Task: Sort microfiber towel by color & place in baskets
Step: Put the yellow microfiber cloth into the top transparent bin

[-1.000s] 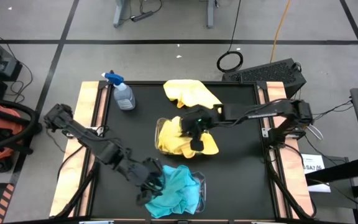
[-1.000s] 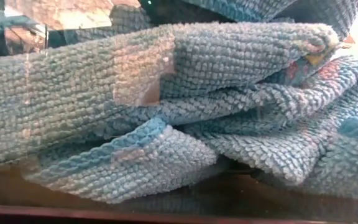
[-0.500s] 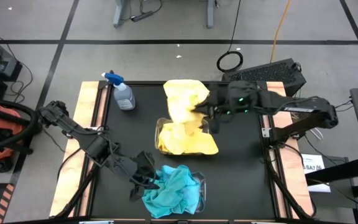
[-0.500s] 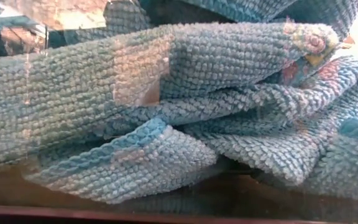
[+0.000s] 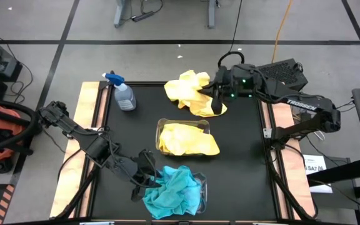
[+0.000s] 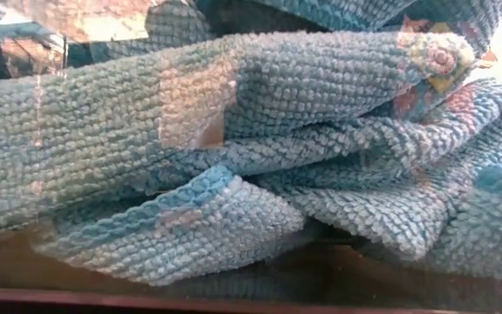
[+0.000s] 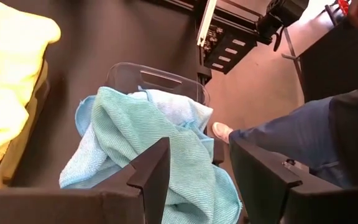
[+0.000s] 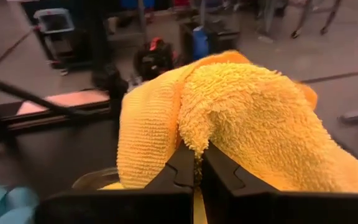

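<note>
My right gripper [image 5: 217, 106] is over the table's far right part, shut on a yellow microfiber towel [image 8: 241, 112]. The towel bunches over the far yellow heap [image 5: 189, 87]. A clear basket [image 5: 161, 125] at the table's middle holds yellow towels [image 5: 186, 140]. A second basket [image 7: 157, 78] near the front edge holds teal towels [image 5: 174, 190], which fill the low view [image 6: 251, 148]. My left gripper [image 5: 144, 175] stands open just left of that basket, with nothing between its fingers. My right gripper pinches a fold of the yellow towel [image 8: 194, 146] between its two shut fingers. It comes at it almost level from the table's right side. The towel bulges around and beyond the fingertips. I cannot tell whether its lower part lies on the heap beneath.
A clear spray bottle with a blue trigger [image 5: 122, 94] stands at the far left of the black mat. Wooden side rails [image 5: 89, 119] border the mat. A person's leg and shoe [image 7: 291, 130] show past the table's front edge in the left wrist view.
My right gripper, shut throughout, has risen from the middle basket and gone toward the table's far edge. The yellow towel it holds now bunches over the far heap. My left gripper has drawn back a little from the teal towels, up and toward the left edge.
</note>
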You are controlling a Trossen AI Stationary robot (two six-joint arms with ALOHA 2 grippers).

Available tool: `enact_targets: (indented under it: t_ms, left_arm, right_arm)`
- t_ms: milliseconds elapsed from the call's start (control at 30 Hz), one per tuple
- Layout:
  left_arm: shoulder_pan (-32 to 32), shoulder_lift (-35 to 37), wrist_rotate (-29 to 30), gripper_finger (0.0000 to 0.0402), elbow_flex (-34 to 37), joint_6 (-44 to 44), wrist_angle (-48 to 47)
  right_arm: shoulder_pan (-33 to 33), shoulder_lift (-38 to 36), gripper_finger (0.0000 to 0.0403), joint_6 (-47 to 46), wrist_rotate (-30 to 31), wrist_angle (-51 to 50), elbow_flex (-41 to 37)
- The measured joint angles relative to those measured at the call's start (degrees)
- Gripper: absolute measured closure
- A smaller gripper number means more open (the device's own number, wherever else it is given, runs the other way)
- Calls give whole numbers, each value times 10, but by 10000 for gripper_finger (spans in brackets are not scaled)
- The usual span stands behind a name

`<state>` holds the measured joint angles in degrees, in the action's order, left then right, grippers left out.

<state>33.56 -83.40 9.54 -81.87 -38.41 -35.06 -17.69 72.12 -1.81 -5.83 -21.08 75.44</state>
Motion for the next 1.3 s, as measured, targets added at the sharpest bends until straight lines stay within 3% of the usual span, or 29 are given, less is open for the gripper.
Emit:
enact_targets:
  t_ms: [200, 333, 533, 1000, 1133, 1300]
  left_arm:
    - [0, 0, 0, 228, 0, 0, -1]
    - [0, 0, 0, 228, 0, 3, -2]
    - [-2, 0, 0, 228, 0, 20, -2]
    - [-5, 0, -1, 228, 0, 28, -2]
    - [-5, 0, -1, 228, 0, 28, -2]
    - [-5, 0, -2, 228, 0, 27, -2]
  right_arm:
    - [0, 6, 402, -1, -115, -15, -1]
    - [21, 7, 402, 0, -154, -40, -1]
    - [67, 47, 402, 17, -148, -101, 0]
    - [116, 271, 399, 31, -140, -142, -1]
    - [118, 304, 370, 29, -162, -176, -1]
    - [126, 291, 289, 28, -168, -192, -1]
